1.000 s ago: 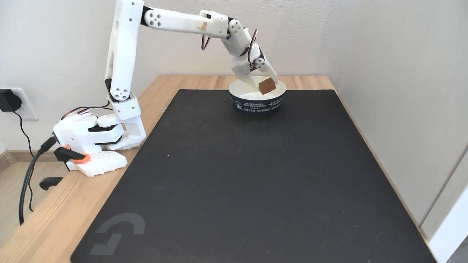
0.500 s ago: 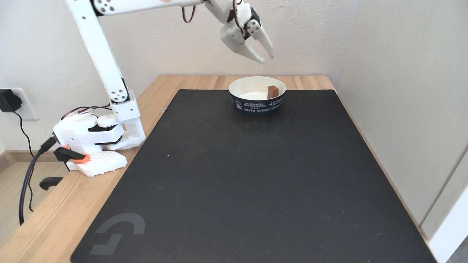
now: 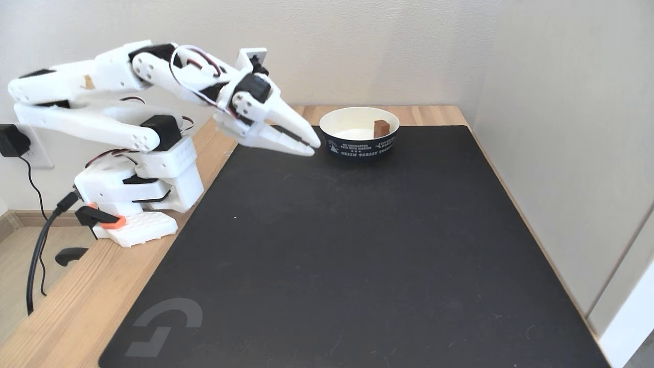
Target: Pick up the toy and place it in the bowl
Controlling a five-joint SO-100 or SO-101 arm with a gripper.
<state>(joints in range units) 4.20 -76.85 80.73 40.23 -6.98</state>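
In the fixed view the toy [image 3: 380, 128], a small reddish-brown block, stands inside the paper bowl [image 3: 359, 145] at upper centre of the frame, leaning near the bowl's right inner wall. The white arm is folded low over its base at upper left, and the claw [image 3: 310, 147] points right with its tips just beside the bowl's left rim, nearly closed and holding nothing. The placing looks done, so the main risk now is a knock: if the claw swings further right or dips, its tips could catch the light bowl, slide it across the black mat [image 3: 357, 245] on the tabletop [image 3: 76, 301], or tip the block out.
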